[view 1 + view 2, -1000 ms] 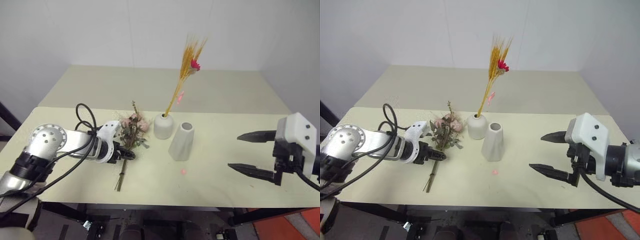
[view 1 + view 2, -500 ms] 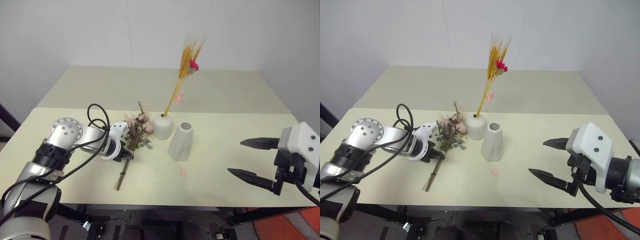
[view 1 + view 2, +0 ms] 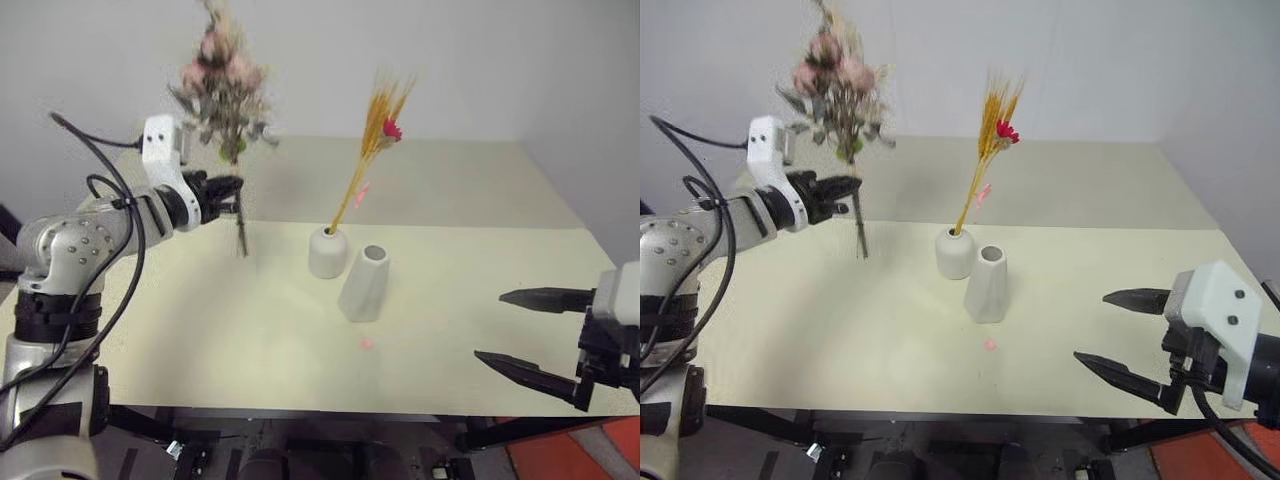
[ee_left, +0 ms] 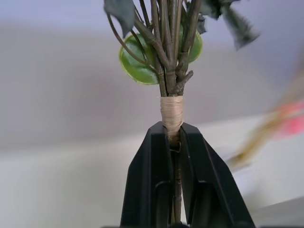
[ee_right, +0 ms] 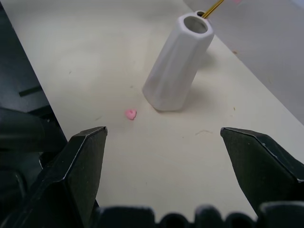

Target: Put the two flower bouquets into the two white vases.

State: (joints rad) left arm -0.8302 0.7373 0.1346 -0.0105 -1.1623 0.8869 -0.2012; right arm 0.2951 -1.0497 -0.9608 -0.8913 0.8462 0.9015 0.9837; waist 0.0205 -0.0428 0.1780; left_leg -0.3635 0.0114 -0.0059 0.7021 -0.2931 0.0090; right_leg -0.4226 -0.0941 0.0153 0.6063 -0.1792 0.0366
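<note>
Half done: the wheat spray [image 3: 372, 140] stands in the round vase [image 3: 326, 252]. The left hand [image 3: 226, 187] grips the roses [image 3: 221, 85] aloft above the desk [image 3: 200, 320]; the cone vase [image 3: 363, 283] waits empty. The right hand [image 3: 525, 331] gapes wide.

a pale cream table [image 3: 470, 300] is set before a second table of like colour [image 3: 450, 185], which is pushed against plain white walls [image 3: 480, 60]. a dark frame is seen beneath, with orange flooring [image 3: 570, 455].
</note>
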